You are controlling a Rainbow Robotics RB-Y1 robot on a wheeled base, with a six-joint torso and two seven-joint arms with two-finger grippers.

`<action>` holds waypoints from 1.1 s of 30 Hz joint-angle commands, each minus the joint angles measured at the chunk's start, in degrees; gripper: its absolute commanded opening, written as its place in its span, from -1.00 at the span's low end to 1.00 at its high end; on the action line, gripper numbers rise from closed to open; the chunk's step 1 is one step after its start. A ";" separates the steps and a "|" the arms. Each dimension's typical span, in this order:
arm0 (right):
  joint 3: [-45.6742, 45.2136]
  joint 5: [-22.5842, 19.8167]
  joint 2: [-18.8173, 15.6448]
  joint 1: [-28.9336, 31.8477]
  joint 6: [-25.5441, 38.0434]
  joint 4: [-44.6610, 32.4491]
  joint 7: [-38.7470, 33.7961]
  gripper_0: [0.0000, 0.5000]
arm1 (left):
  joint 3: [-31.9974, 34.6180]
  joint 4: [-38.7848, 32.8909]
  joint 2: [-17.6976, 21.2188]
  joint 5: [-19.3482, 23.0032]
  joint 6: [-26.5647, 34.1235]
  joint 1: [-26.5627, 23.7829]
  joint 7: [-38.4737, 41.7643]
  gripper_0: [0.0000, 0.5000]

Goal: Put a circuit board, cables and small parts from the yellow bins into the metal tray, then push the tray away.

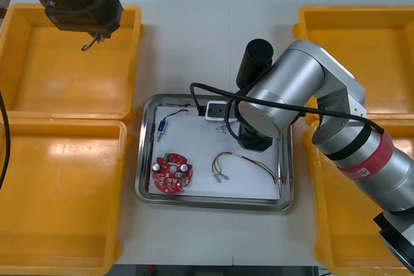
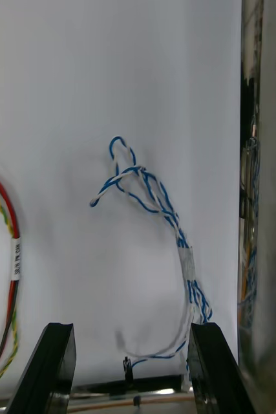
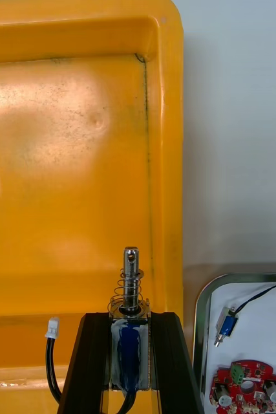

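My left gripper (image 3: 130,320) is shut on a small metal part (image 3: 130,284) with a blue body, a spring and a pin. A black cable with a white plug (image 3: 52,327) hangs from the part. The left gripper (image 1: 90,35) hovers over the far left yellow bin (image 1: 39,69). My right gripper (image 2: 131,333) stands open low over the white floor of the metal tray (image 1: 145,179). The twisted blue and white cable (image 2: 152,194) lies there, just ahead of its fingers. The tray also holds a round red circuit board (image 1: 172,174), a red and yellow cable (image 1: 242,165) and another small metal part (image 1: 160,127).
The right arm's white wrist camera (image 1: 215,110) with a black cable is above the tray's far edge. The tray's shiny wall (image 2: 267,194) runs close beside one right finger. Yellow bins flank the tray, the near left one (image 1: 58,192) bare inside. The right arm's bulk (image 1: 291,95) covers the tray's right part.
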 commanded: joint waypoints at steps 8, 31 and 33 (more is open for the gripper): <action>-6.91 -2.46 -1.57 -3.49 9.97 -9.69 -2.28 1.00 | -0.67 -2.09 -0.49 0.56 0.52 0.20 3.14 -1.00; -27.04 -18.11 -14.93 -7.71 9.97 -15.14 -29.70 1.00 | -0.67 -2.88 -0.49 2.05 0.52 0.29 3.23 -1.00; -28.10 -18.46 -15.99 -7.54 9.97 -14.96 -31.46 1.00 | -0.67 -2.88 -0.49 2.14 0.52 0.20 3.14 -1.00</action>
